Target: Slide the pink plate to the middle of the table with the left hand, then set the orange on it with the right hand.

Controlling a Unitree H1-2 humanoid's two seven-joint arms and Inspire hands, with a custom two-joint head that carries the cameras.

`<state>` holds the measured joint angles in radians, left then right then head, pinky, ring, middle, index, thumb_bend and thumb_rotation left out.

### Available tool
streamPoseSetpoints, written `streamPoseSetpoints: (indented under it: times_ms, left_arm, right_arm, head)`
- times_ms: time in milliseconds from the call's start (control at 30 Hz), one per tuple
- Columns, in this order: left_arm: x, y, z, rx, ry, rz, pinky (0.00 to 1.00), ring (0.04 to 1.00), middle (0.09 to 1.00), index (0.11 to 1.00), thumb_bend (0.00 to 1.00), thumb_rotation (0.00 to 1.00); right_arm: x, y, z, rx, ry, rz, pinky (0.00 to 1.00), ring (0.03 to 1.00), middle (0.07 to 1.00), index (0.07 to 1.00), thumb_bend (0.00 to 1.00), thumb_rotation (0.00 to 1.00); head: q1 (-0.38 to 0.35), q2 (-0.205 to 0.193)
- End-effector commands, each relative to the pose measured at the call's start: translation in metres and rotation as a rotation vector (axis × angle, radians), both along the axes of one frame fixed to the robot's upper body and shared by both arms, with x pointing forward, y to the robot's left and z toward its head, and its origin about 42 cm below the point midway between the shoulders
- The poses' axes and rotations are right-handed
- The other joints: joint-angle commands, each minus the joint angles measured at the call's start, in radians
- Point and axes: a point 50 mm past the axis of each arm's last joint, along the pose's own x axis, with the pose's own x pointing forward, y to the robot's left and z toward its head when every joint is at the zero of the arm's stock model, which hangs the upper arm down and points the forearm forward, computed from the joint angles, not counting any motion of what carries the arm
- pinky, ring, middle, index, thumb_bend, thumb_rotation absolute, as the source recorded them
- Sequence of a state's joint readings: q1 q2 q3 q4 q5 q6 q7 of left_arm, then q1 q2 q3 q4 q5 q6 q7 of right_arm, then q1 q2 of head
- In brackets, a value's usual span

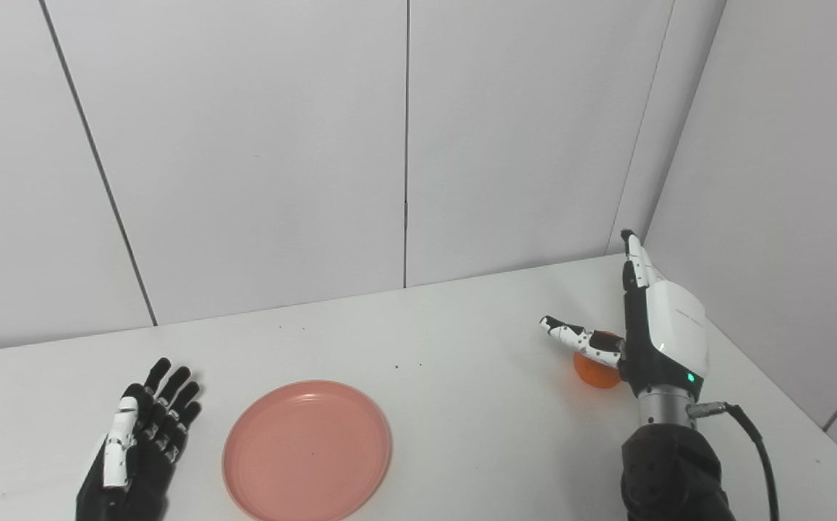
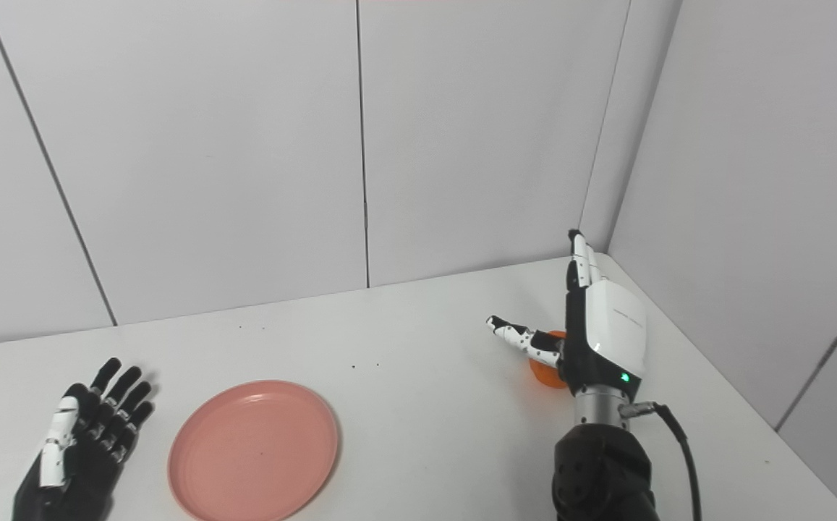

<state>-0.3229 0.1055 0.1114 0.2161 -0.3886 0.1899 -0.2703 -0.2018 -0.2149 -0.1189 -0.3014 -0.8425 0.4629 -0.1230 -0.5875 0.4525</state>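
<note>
The pink plate (image 1: 307, 450) lies flat on the white table (image 1: 461, 340), left of centre near the front edge, with nothing on it. My left hand (image 1: 142, 441) rests palm-up just left of the plate, fingers spread and open, a small gap from the rim. The orange (image 1: 593, 370) sits at the right side of the table, mostly hidden behind my right hand (image 1: 649, 325). That hand stands edge-on with fingers straight and thumb stretched left above the orange, open and not closed round it.
Grey wall panels stand behind the table and along its right edge, forming a corner at the far right. A black cable (image 1: 754, 441) trails from the right wrist. Bare tabletop lies between plate and orange.
</note>
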Motion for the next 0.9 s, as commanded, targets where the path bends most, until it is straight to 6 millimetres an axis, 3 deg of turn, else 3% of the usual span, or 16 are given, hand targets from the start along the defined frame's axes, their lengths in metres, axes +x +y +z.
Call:
streamPoseSetpoints:
  times_ms: [0, 233, 867]
  left_arm:
    - [-0.009, 0.004, -0.017, 0.009, 0.110, 0.010, 1.00, 0.972, 0.965, 0.960, 0.29, 1.00]
    - [-0.012, 0.004, -0.012, 0.006, 0.116, 0.010, 1.00, 0.976, 0.968, 0.961, 0.29, 1.00]
    - [-0.010, 0.006, -0.010, 0.004, 0.136, 0.021, 1.00, 0.966, 0.958, 0.951, 0.29, 1.00]
  right_arm:
    - [0.001, -0.006, 0.012, -0.020, -0.030, -0.017, 0.73, 0.894, 0.955, 0.978, 0.93, 0.45]
    - [0.000, -0.012, 0.006, -0.010, 0.045, -0.027, 0.75, 0.918, 0.975, 0.989, 0.94, 0.48]
    - [0.013, -0.023, -0.017, 0.034, 0.168, -0.019, 0.77, 0.913, 0.948, 0.979, 0.96, 0.47]
  head:
    - [0.001, 0.000]
    - [0.011, 0.031]
    - [-0.004, 0.054]
